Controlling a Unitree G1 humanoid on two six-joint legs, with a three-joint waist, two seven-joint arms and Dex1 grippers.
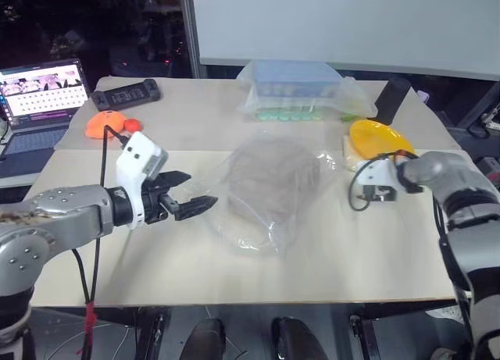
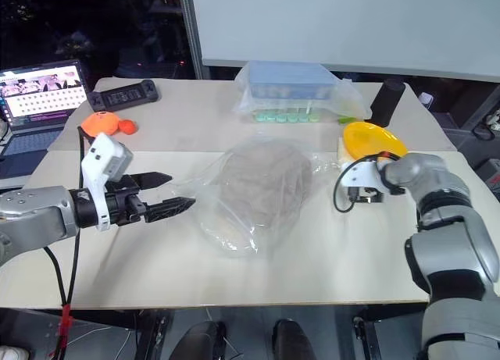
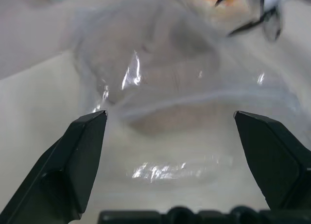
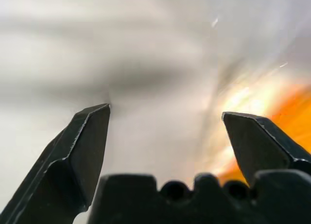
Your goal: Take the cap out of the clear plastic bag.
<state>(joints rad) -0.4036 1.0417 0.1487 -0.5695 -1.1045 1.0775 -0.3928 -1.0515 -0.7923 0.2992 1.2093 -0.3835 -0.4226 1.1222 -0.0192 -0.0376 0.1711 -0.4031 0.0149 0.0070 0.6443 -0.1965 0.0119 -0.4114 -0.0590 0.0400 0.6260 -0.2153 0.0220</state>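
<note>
The clear plastic bag (image 1: 258,219) lies crumpled in the middle of the table. The beige cap (image 1: 275,175) is inside it, seen through the film. My left gripper (image 1: 200,190) hovers just left of the bag, pointing at it, fingers open and empty. In the left wrist view the bag (image 3: 184,93) with the cap sits straight ahead between the spread fingers (image 3: 82,151). My right gripper (image 4: 165,112) is open with nothing between its fingers. It hangs right of the bag, beside the yellow disc (image 1: 379,135), clear of the plastic.
A blue-lidded box in its own clear bag (image 1: 301,87) stands at the back centre. A black cylinder (image 1: 391,98) is behind the yellow disc. At the back left are an orange object (image 1: 105,123), a black controller (image 1: 125,94) and a laptop (image 1: 43,90).
</note>
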